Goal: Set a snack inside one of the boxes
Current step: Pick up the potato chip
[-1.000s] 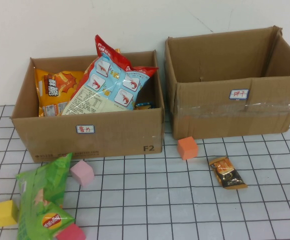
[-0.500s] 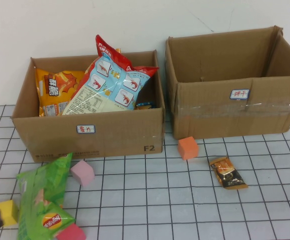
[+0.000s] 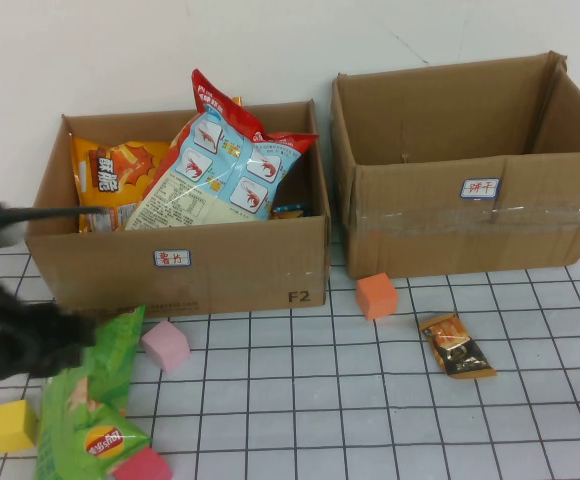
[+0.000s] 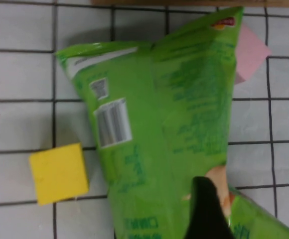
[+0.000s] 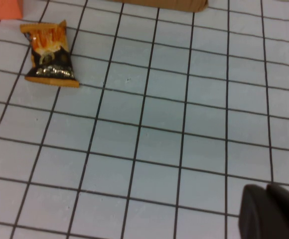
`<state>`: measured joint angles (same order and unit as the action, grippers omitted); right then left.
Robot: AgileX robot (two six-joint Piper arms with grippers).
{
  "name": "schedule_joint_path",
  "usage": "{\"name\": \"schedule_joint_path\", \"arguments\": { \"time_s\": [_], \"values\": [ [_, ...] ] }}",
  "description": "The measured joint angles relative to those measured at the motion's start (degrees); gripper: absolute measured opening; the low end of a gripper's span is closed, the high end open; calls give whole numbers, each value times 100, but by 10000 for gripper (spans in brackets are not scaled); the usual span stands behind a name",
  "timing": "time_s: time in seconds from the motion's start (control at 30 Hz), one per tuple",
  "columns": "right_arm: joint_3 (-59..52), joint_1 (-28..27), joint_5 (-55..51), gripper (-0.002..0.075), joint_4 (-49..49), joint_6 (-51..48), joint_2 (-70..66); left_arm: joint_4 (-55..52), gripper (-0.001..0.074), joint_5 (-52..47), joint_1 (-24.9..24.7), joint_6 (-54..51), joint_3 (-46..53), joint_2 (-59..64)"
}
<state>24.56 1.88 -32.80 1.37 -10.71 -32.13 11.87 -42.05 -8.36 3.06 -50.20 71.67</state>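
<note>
A green chip bag (image 3: 85, 400) lies on the gridded table at the front left, also seen in the left wrist view (image 4: 159, 134). My left gripper (image 3: 55, 340) hovers over its upper end, blurred; in the wrist view the left gripper (image 4: 254, 216) is open, with one finger (image 4: 207, 209) above the bag. A small orange-and-black snack packet (image 3: 455, 345) lies in front of the right box (image 3: 470, 225), which looks empty. It also shows in the right wrist view (image 5: 50, 55). My right gripper (image 5: 266, 209) is shut and empty above bare table.
The left box (image 3: 185, 265) holds an orange bag (image 3: 115, 180) and a blue-and-red bag (image 3: 225, 165). Foam blocks lie around: yellow (image 3: 10, 425), pink (image 3: 165, 345), orange (image 3: 376, 296) and red (image 3: 142, 467) at the front edge.
My left arm has come into the high view from the lower left and moved down over the green bag. The bags, boxes and blocks have not moved.
</note>
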Motion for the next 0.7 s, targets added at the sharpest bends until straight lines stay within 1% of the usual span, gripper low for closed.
{"name": "schedule_joint_path", "arguments": {
  "time_s": [0.07,0.17,0.3,0.37,0.5,0.6,0.7],
  "values": [
    [-40,0,114,-1,0,0,0,-234,386,-21,-251,86,-200,351],
    [-144,0,155,-1,0,0,0,-849,423,-62,-621,614,-382,828],
    [-155,0,200,-1,0,0,0,-2063,435,-239,-1052,1598,-525,1452],
    [-155,0,214,-1,0,0,0,-2566,437,-318,-1177,2057,-563,1738],
    [-155,0,226,-1,0,0,0,-2838,435,-339,-1241,2329,-596,2147],
    [-155,0,237,-1,0,0,0,-2838,387,-339,-1240,2316,-596,2357],
    [-155,0,237,-1,0,0,0,-2838,276,-350,-1253,2327,-634,2385]
  ]
}}
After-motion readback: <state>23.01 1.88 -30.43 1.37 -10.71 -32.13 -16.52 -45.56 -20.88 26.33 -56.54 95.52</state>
